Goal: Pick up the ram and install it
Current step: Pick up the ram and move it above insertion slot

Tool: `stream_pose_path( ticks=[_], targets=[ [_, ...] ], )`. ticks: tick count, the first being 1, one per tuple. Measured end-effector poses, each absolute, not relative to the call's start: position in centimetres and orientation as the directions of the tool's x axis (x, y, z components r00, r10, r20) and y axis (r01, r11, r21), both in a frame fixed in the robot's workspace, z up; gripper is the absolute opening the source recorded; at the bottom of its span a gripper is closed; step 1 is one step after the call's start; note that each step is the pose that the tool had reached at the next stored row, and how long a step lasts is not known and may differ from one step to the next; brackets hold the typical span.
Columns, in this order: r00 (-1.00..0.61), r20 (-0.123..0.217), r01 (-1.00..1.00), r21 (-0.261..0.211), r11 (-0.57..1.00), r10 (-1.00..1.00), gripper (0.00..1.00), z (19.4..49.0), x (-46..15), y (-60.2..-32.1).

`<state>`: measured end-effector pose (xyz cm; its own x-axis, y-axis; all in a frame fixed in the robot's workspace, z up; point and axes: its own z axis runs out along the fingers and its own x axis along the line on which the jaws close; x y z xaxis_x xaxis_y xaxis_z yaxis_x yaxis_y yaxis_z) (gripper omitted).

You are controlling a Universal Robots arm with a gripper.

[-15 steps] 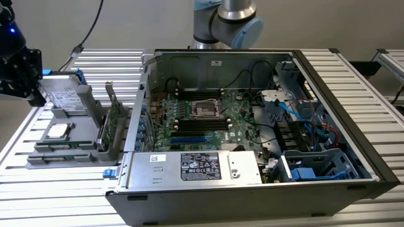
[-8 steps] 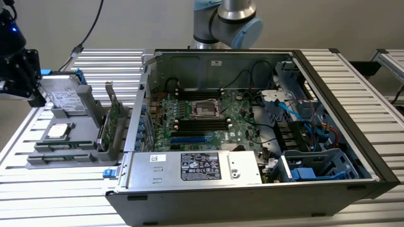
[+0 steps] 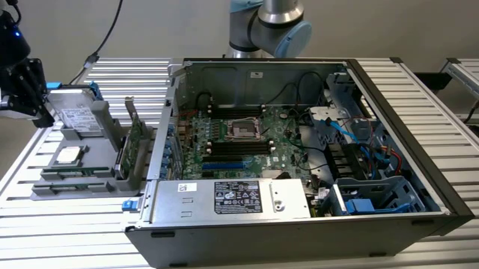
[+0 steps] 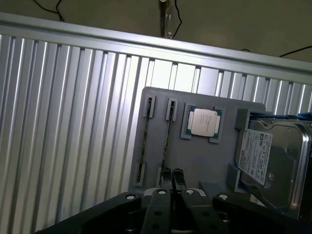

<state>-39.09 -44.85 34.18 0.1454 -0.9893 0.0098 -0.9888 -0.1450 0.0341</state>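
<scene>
Two ram sticks stand on edge in the slots of a grey holder [image 4: 195, 161]; they look like thin dark lines, one ram stick [image 4: 145, 141] beside the other ram stick [image 4: 167, 139]. In the exterior view the ram [image 3: 71, 170] lies low at the front of the holder [image 3: 82, 188], at that view's left. My gripper [image 4: 173, 177] hovers above the holder, with its fingertips [image 4: 179, 175] close together over the end of the nearer stick. Nothing is held between them. In the exterior view the black gripper [image 3: 33, 103] hangs well above the holder, at the far left edge.
The holder also carries a square silver processor [image 4: 203, 122], a hard drive [image 4: 273, 156] and an upright green expansion card [image 3: 134, 145]. An open computer case [image 3: 247, 235] with its motherboard [image 3: 239, 140] fills the table's middle. The table [image 4: 58, 122] is ribbed metal.
</scene>
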Motion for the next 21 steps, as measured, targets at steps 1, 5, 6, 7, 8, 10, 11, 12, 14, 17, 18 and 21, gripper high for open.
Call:
stream_pose_path(
  ticks=[1,5,6,7,8,10,11,12,14,17,18,21],
  targets=[
    [0.145,0.010,-0.989,0.034,-0.145,-0.989,0.18,34.2,-39.1,-44.9],
    [0.145,0.010,-0.989,0.034,-0.145,-0.989,0.36,34.2,-39.1,-44.9],
    [0.145,0.010,-0.989,0.034,-0.145,-0.989,0.42,34.2,-39.1,-44.9],
    [0.145,0.010,-0.989,0.033,-0.145,-0.989,0.42,34.2,-39.1,-44.9],
    [0.145,0.010,-0.989,0.033,-0.145,-0.989,0.48,34.2,-39.2,-44.9],
    [0.145,0.010,-0.989,0.033,-0.145,-0.989,0.54,34.2,-39.2,-44.9],
    [0.145,0.010,-0.989,0.033,-0.145,-0.989,0.54,34.1,-39.2,-44.9],
    [0.145,0.010,-0.989,0.032,-0.145,-0.989,0.54,34.1,-39.2,-44.9],
    [0.145,0.010,-0.989,0.032,-0.145,-0.989,0.54,33.8,-39.3,-45.0],
    [0.145,0.011,-0.989,0.030,-0.145,-0.989,0.54,33.3,-39.3,-45.2],
    [0.145,0.011,-0.989,0.029,-0.144,-0.989,0.54,33.1,-39.4,-45.2],
    [0.144,0.011,-0.989,0.026,-0.144,-0.990,0.54,32.6,-39.4,-45.4]
  ],
)
